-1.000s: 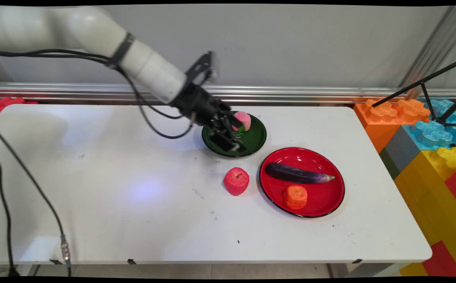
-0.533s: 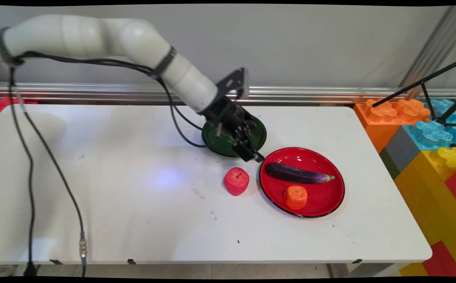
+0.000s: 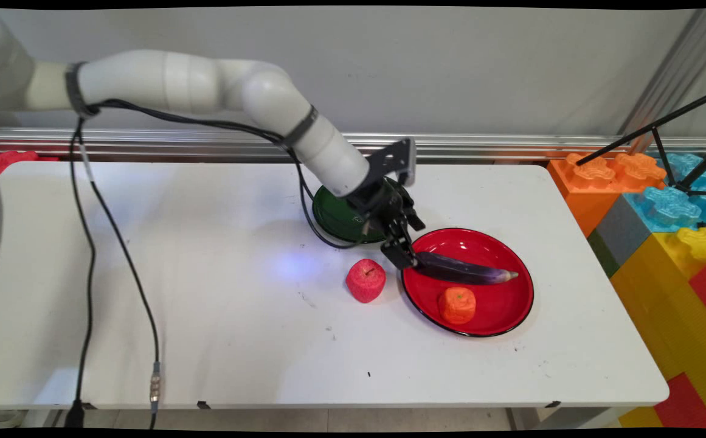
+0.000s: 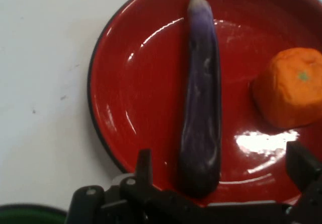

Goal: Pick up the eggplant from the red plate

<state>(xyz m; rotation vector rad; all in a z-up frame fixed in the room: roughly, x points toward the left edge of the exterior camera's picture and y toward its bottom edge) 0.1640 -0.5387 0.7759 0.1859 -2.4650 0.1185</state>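
Hand view shows the gripper (image 4: 221,171) spread wide, one finger (image 4: 144,166) on each side of the blunt end of the eggplant (image 4: 201,103), with clear gaps between the fingers and the purple skin; nothing is held. The eggplant lies lengthwise on the red plate (image 4: 131,93), its pale stem tip pointing away from the hand. Beside it on the same plate sits the orange (image 4: 289,88), apart from the eggplant. A sliver of the green plate (image 4: 30,215) shows at the bottom left corner, on the white table (image 4: 45,58).

In the main view, nearest the camera, the orange (image 3: 457,305) sits at the front of the red plate (image 3: 498,310). Just left of that plate, on the bare table (image 3: 207,316), stands the red apple (image 3: 365,280), not touching the rim. Behind the orange lies the eggplant (image 3: 468,271), running left to right across the plate, and the gripper (image 3: 402,252) is down at its left end, over the plate's left edge. Farther back, the green plate (image 3: 331,213) lies partly hidden behind the wrist. At the table's right end stand large coloured building blocks (image 3: 663,231).
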